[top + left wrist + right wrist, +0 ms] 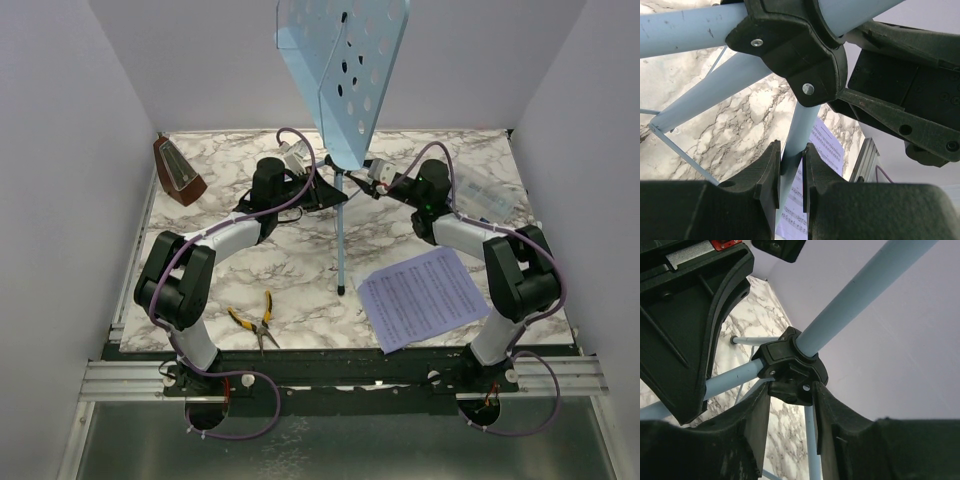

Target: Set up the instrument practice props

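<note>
Marbled counter (300,270): music stand (340,70) mid-frame; the top view shows sheet (420,295) lower right, metronome (178,172) upper left. Wrist views: left hand (791,160) clamps a tube (800,125); right hand (790,405) straddles the hub (790,365), grip unclear.

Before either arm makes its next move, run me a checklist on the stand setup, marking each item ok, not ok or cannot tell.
1. Left pincer clamped on a leg of the music stand: ok.
2. Right pincer gripping the stand's black hub: cannot tell; its fingers straddle it.
3. All stand feet on the table: cannot tell; only one foot shows.
4. Sheet of music on the stand's desk: not ok; it lies flat on the table.
5. Metronome clear of both arms: ok.
6. Pliers clear of the visible stand foot: ok.
</note>
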`<state>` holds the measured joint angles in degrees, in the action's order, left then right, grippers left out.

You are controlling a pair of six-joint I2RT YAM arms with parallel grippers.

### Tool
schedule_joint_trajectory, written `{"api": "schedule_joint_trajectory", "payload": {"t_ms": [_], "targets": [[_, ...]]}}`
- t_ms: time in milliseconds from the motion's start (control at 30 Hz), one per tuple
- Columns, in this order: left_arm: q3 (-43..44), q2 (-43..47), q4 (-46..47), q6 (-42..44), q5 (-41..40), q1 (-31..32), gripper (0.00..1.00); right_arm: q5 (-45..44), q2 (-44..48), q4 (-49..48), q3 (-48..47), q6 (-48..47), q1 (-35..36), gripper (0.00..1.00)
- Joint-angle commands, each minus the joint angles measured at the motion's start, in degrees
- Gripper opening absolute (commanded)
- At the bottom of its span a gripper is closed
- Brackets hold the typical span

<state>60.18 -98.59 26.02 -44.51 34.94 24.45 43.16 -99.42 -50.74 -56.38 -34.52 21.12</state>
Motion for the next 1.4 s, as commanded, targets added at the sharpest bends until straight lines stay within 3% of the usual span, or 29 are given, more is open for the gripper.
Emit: {"api": "schedule_joint_trajectory", "payload": {"t_ms": [0,100,200,467,567,733,833,1033,1233,1367], "targets": [[-2.8,-1.5,-9.3,-2.4,-0.2,-0.7,0.00,0.1,-1.8,0.0,-2.4,0.9,0.7,0.35],[-2.8,-1.3,-9.3,-2.4,-0.2,-0.7,0.00,-1.4,-2.5,0.4,-3.1,5.6,0.7,0.15],[-2.8,-1.3,-9.3,-2.5,-0.1,-0.7,0.00,-7.0,-3.2,0.3,-3.0,13.5,0.5,0.04],[-2.9,-1.2,-9.0,-2.9,0.1,-0.7,0.00,-11.6,-5.6,0.5,-2.2,39.1,0.4,0.02],[-3.0,-1.2,-9.0,-2.8,0.0,-0.7,0.00,-15.7,-7.0,11.8,-7.2,53.5,-0.8,0.01],[-2.9,-1.3,-8.8,-3.0,0.1,-0.7,0.00,-10.1,-11.2,29.6,-17.7,70.8,-2.4,0.01],[-3.1,-1.3,-8.7,-3.0,0.1,-0.7,0.00,-4.2,-13.8,34.4,-21.6,80.6,-3.1,0.00],[-3.1,-0.9,-8.7,-3.2,0.2,-0.7,0.00,4.8,-17.5,20.6,-16.4,107.3,-5.9,0.01],[-3.2,-0.5,-8.6,-3.1,0.1,-0.6,0.00,2.9,-17.7,16.1,-14.3,116.5,-7.2,0.00],[-3.3,-0.1,-8.4,-3.0,0.0,-0.7,0.00,2.8,-19.5,2.9,-10.3,128.9,-7.6,0.04]]}}
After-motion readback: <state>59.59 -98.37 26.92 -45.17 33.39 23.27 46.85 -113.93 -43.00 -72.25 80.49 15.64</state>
